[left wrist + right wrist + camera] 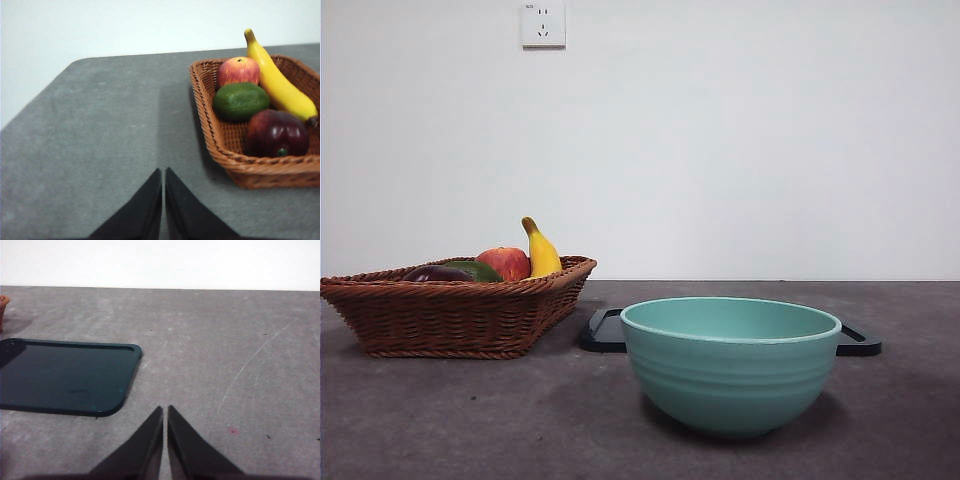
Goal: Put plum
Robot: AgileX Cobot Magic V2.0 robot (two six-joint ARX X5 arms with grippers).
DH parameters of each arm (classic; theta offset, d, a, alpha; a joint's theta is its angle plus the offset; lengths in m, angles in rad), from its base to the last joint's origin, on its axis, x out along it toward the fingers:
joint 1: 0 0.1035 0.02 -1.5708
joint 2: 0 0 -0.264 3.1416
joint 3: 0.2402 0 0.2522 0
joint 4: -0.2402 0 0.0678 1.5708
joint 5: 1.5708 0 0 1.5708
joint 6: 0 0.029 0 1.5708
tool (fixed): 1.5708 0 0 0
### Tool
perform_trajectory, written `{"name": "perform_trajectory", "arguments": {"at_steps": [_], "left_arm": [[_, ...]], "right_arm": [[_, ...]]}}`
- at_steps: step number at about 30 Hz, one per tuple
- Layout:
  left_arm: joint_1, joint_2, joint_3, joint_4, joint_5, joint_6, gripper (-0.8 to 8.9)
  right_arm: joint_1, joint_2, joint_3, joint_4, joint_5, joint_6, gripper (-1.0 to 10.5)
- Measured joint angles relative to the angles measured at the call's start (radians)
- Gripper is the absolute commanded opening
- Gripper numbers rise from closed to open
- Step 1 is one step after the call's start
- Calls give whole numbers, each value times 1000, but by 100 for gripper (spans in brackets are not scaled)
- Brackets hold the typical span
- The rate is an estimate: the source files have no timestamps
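Note:
The plum [277,133], dark maroon and glossy, lies in the wicker basket [227,150] at its near corner; in the front view only its top [436,273] shows above the basket rim [460,290]. My left gripper [163,172] hangs shut over bare table, apart from the basket and empty. My right gripper [165,410] is shut too, over bare table beside the dark tray [65,375]. Neither arm shows in the front view.
Sharing the basket are a red-yellow apple [238,71], a dark green fruit [241,101] and a banana [280,82]. A teal bowl [731,362] stands at the front centre, with the dark tray [605,330] behind it.

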Motion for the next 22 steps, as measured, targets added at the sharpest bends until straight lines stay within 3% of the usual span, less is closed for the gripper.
{"name": "perform_trajectory", "arguments": {"at_steps": [9,22], "left_arm": [[0,0,0,0,0,-320,9],[0,2,43,-40,56,-492,10]], "right_arm": [[0,0,0,43,-27,82,5],[0,0,43,40,-29,201,5]]}}
